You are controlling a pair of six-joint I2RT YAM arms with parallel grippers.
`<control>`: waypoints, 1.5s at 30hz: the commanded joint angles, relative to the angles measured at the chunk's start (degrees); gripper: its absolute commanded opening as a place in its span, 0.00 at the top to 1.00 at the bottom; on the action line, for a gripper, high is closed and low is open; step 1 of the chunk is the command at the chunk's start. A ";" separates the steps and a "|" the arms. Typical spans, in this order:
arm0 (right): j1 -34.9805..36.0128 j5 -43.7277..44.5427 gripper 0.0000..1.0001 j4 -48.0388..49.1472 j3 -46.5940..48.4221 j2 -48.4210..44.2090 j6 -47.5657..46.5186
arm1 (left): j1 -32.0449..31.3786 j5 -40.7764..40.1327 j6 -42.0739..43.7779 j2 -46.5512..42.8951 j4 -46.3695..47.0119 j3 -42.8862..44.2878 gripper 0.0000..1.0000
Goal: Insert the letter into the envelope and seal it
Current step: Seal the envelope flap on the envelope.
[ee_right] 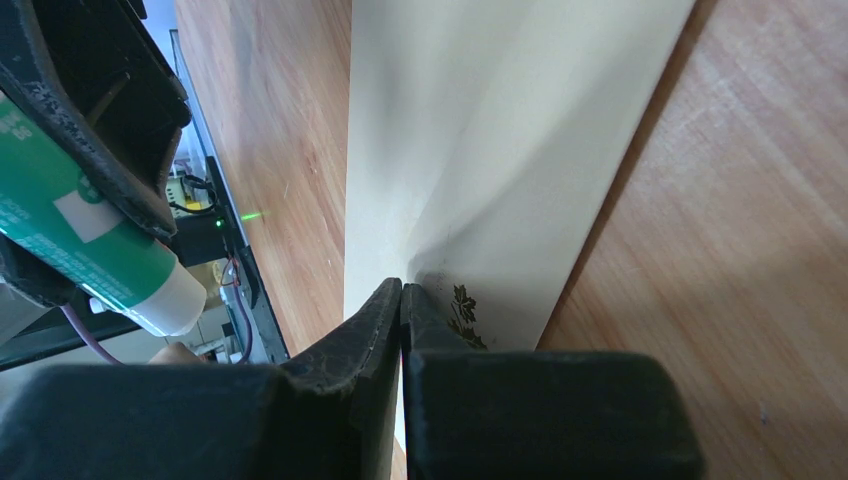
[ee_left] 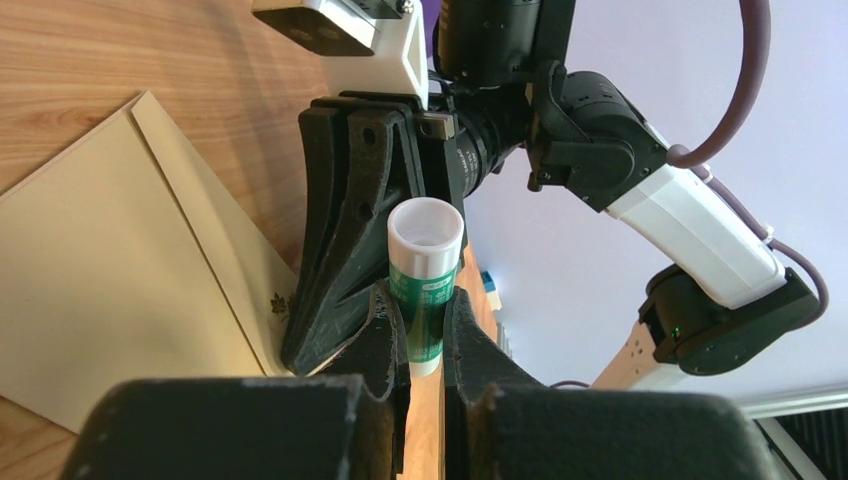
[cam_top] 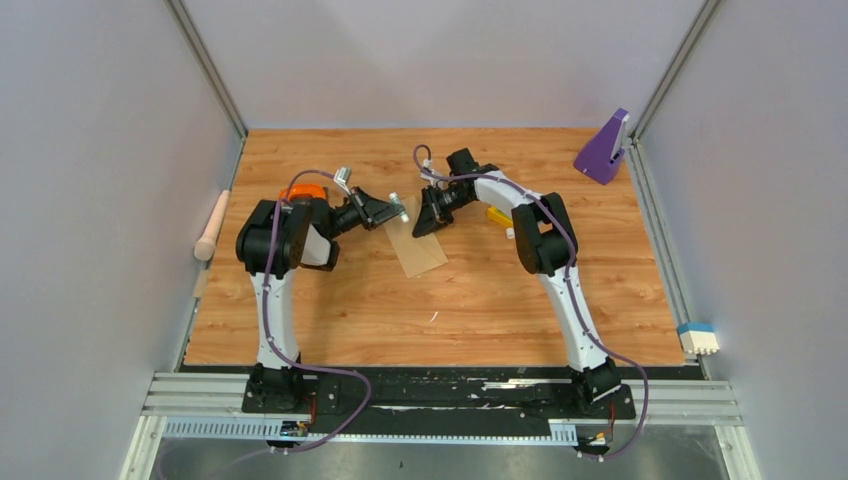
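1. This is a robotics lab test cell, not a home or shop.
2. A left arm (cam_top: 272,300) and a right arm (cam_top: 575,300) are bolted to an aluminium rail (cam_top: 440,400) at 6 o'clock, with purple cables (cam_top: 366,385) looping from their bases.
3. Plain pale wall panels (cam_top: 100,150) set in metal frame posts (cam_top: 206,60) at 11 and 1 o'clock box in a wood-grain tabletop (cam_top: 450,310).
4. A purple stand (cam_top: 603,150) sits at 1 o'clock.

Tan envelope (cam_top: 417,250) on wooden table (cam_top: 330,320), small leaf print near one edge
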 commanded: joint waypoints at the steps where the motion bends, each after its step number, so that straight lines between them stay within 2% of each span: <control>1: 0.18 3.82 0.95 1.69 0.95 2.11 -0.63 | -0.43 0.95 -0.28 0.11 3.51 1.06 1.00; 9: 0.19 -2.11 1.00 4.13 2.07 1.53 0.88 | -0.43 1.30 -0.73 -0.47 3.49 1.47 1.00; 13: 0.21 -0.90 1.00 4.22 2.45 1.64 0.64 | -0.43 1.39 -0.89 -0.69 3.50 1.66 1.00; 19: 0.69 9.92 1.00 2.03 2.94 1.60 -1.15 | -0.43 1.36 -0.94 -0.75 3.56 1.81 1.00; 26: 1.13 15.83 1.00 -0.10 0.91 2.33 -1.78 | -0.39 1.39 -1.02 -0.71 3.55 1.77 1.00; 40: 0.96 16.92 1.00 -0.19 1.41 -1.55 -2.93 | -0.27 1.37 -3.26 1.24 3.60 1.30 1.00; 45: 0.85 13.46 1.00 0.07 1.88 -3.12 -3.29 | 0.30 1.07 -2.20 0.64 3.57 1.02 1.00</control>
